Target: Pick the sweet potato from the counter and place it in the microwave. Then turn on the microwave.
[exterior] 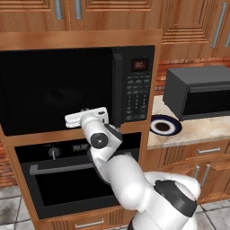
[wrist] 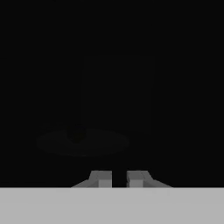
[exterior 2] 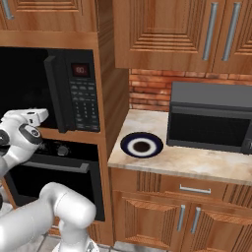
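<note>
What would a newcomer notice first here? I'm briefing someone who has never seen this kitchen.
First, the big black microwave built into the wooden wall unit, with the white arm's hand raised at its lower edge. Next, to the right, the round blue-rimmed plate on the beige counter, beside a smaller dark grey box appliance. In the hand view, the two fingers face a dim round turntable in darkness.

We see the large black built-in microwave (exterior: pixel 76 85), its wide dark door shut, keypad and red display at its right. Right of it lies the pale speckled counter (exterior 2: pixel 206 165), over wooden drawer fronts.
</note>
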Tool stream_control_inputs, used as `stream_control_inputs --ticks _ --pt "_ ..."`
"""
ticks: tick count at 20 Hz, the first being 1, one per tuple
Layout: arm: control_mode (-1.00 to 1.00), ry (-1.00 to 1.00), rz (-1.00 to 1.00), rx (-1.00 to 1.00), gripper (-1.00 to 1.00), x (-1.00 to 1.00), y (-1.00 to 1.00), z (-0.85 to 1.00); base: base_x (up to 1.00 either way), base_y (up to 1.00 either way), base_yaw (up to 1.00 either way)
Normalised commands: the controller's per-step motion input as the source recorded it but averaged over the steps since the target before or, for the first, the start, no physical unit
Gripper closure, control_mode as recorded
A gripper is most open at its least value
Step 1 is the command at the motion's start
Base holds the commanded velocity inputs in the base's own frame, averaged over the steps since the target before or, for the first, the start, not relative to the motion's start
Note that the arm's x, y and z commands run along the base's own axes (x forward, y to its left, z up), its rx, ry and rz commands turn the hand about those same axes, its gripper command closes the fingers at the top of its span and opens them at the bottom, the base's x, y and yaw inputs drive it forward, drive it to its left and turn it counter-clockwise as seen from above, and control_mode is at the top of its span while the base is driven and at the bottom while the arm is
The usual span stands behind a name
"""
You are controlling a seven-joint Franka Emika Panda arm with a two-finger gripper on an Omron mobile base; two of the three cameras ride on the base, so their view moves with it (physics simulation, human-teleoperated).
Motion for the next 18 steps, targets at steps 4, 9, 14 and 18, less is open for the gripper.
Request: stream_control_inputs --ticks 4,9,14,18 --pt "-1.00 0.00 0.01 0.00 1.00 -0.22 -0.06 0.13 0.00 0.00 0.00" --pt "-1.00 0.00 0.00 0.00 1.00 -0.40 -0.07 0.05 0.00 0.00 0.00" --pt "-1.00 0.00 0.00 0.00 1.00 -0.50 -0.03 0.05 0.00 0.00 0.00" --pt "-1.00 0.00 0.00 0.00 1.00 -0.51 -0.05 0.11 0.00 0.00 0.00"
